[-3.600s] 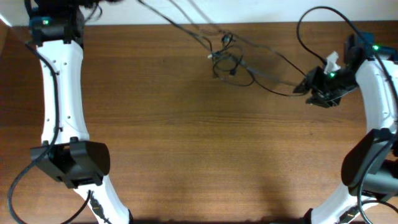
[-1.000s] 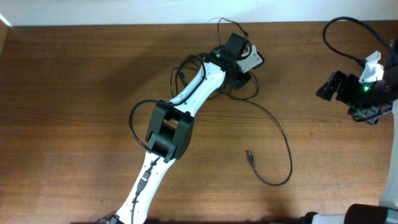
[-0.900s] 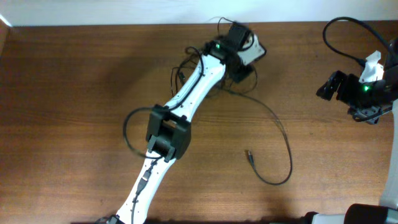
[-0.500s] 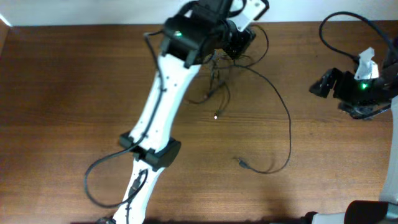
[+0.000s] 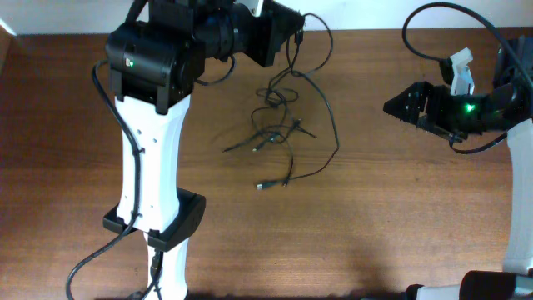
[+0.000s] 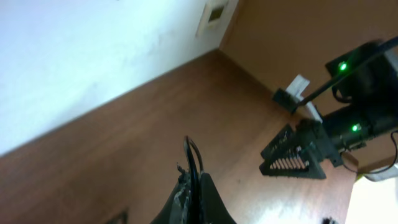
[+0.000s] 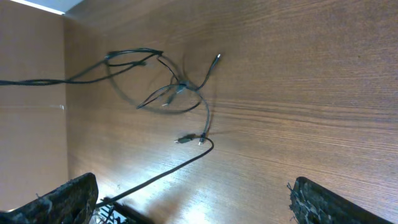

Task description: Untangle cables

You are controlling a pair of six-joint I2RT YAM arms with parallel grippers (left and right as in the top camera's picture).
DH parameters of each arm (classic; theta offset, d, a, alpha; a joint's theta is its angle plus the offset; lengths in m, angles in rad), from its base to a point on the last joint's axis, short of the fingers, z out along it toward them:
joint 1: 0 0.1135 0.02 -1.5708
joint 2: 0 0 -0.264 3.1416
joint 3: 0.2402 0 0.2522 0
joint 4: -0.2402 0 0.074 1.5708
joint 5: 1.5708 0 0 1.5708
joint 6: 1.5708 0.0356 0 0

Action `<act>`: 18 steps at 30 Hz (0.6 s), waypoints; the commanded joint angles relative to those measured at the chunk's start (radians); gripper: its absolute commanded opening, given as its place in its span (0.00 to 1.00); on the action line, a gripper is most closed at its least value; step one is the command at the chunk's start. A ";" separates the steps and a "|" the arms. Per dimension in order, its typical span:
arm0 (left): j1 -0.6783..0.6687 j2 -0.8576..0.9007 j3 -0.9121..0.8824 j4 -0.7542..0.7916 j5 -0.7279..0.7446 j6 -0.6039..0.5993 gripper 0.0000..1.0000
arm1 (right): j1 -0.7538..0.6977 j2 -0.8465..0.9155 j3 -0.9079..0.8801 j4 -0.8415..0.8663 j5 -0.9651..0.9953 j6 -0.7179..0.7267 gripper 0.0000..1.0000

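Left gripper [image 5: 291,33] sits at top centre of the overhead view, on the white-and-black left arm [image 5: 150,158] that reaches up from the bottom edge. Its jaws are pinched together on the thin black cables [image 5: 273,117]. In the left wrist view the two dark fingers [image 6: 202,196] meet at bottom centre, and a narrow loop of the cables [image 6: 191,155] sticks up from between them. In the overhead view strands run from that grip down and slightly left to a small loose knot in the upper middle of the brown wooden table [image 5: 400,217]. One long strand curves out to the right of the knot and bends back to a small plug end [image 5: 262,186] lying below it. Short ends splay left and right from the knot. Can't tell how many separate cords there are. Right gripper [image 5: 393,107] is at the upper right of the overhead view, tip pointing left toward the knot and well apart from it, nothing in it. In the right wrist view its two dark fingers [image 7: 62,199] sit at the bottom corners with a wide gap between them, so it is spread open. There the cables [image 7: 177,87] show in the upper left, with the plug end [image 7: 182,139] lower, on the bare wood. A white wall [image 6: 74,62] fills the upper left of the left wrist view, and the right gripper [image 6: 298,155] shows at right.
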 commanded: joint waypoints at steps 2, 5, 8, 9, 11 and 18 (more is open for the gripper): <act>0.001 -0.003 -0.006 -0.029 0.022 0.043 0.00 | 0.005 0.003 -0.002 0.000 0.005 -0.012 0.99; 0.001 -0.003 -0.006 -0.024 0.023 0.043 0.20 | 0.005 0.003 -0.002 -0.005 -0.002 -0.012 0.99; 0.001 -0.003 -0.006 -0.026 0.023 0.043 0.00 | 0.005 0.003 -0.002 -0.004 -0.002 -0.012 0.99; 0.001 -0.003 -0.006 -0.025 0.022 0.044 0.00 | 0.005 0.003 -0.002 -0.005 -0.002 -0.012 0.99; 0.001 -0.002 -0.006 -0.026 0.021 0.046 0.00 | 0.005 0.003 -0.002 -0.005 -0.002 -0.012 0.99; 0.001 0.118 -0.008 -0.211 -0.234 0.064 0.49 | 0.005 0.003 -0.002 -0.014 0.027 -0.012 0.99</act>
